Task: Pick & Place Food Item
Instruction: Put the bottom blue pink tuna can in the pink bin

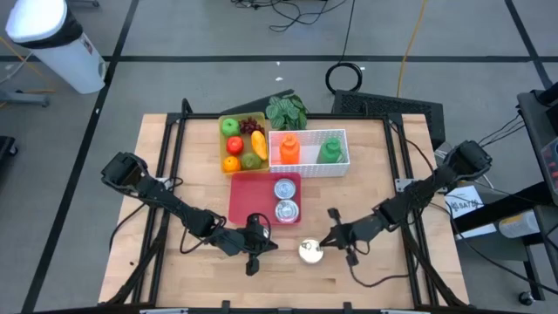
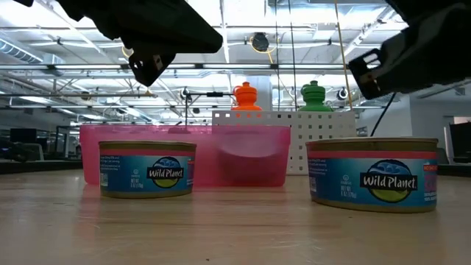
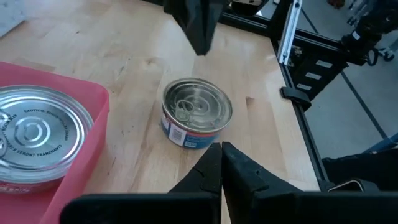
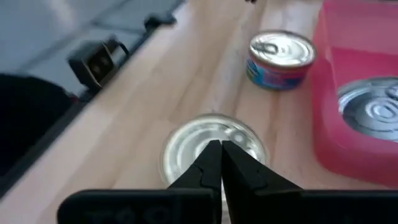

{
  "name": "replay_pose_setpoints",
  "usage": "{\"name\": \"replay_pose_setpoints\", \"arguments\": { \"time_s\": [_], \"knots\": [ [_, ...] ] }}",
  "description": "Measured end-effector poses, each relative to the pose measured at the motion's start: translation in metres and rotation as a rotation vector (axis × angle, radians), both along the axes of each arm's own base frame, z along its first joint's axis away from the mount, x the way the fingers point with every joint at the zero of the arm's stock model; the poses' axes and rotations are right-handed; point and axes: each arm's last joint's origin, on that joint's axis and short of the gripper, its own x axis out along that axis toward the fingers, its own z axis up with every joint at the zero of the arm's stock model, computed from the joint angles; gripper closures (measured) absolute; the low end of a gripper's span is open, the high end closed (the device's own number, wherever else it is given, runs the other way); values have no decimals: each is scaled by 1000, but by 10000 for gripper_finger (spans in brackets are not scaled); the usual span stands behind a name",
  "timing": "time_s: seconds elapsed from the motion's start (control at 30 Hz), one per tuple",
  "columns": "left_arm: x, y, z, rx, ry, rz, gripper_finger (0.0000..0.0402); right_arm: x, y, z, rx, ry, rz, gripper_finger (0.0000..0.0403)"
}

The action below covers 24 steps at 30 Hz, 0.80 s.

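tuna can: one Wild Planet can (image 1: 310, 251) stands upright on the bare worktop (image 1: 384, 174), just in front of the pink tray (image 1: 242, 196); round, so no long axis to line up with
second loose can: right wrist view shows a tuna can (image 3: 196, 120) on the wood beside the tray; can't match it in the high view, likely hidden under the left arm
tray: two more cans (image 1: 286, 200) already inside
left end effector (image 1: 254, 253): fingers together, empty, above the worktop just in front of the tray, left of the can
right end effector (image 1: 329, 237): fingers together, empty, just right of the can, can directly under its tips in its wrist view; nearer arm
right arm pose: stretched in from the right edge, wrist low, pointing left
next: my read, right opens and drops straight down on the can
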Motion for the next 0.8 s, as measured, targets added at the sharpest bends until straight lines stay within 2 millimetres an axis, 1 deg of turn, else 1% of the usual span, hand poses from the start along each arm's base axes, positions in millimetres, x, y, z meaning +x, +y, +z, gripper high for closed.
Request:
{"name": "replay_pose_setpoints", "arguments": {
  "time_s": [0.07, 0.17, 0.23, 0.4, 0.57, 0.63, 0.7, 0.8],
  "knots": [
    [0, 0, 0, -1, -2, 1, 396, -5, -3, -8, 36, -21, -4, 403],
    [0, 0, 0, -3, -1, 5, 384, -13, -8, -20, 59, 19, -25, 403],
    [0, 0, 0, -6, -3, 17, 375, -15, -10, -24, 75, 34, -38, 403],
    [1, 2, 0, -5, -1, 26, 374, -10, -4, -25, 115, -22, -25, 403],
    [2, 3, 0, -5, -2, 33, 392, -5, -1, -43, 82, 42, -31, 403],
    [2, 4, 0, -5, -1, 35, 396, -4, -1, -46, 92, 54, -39, 403],
    [2, 5, 0, -5, -2, 37, 394, -4, -1, -47, 98, 59, -41, 403],
    [2, 5, 0, -6, -2, 37, 379, -4, -1, -49, 94, 69, -44, 403]
  ]
}}
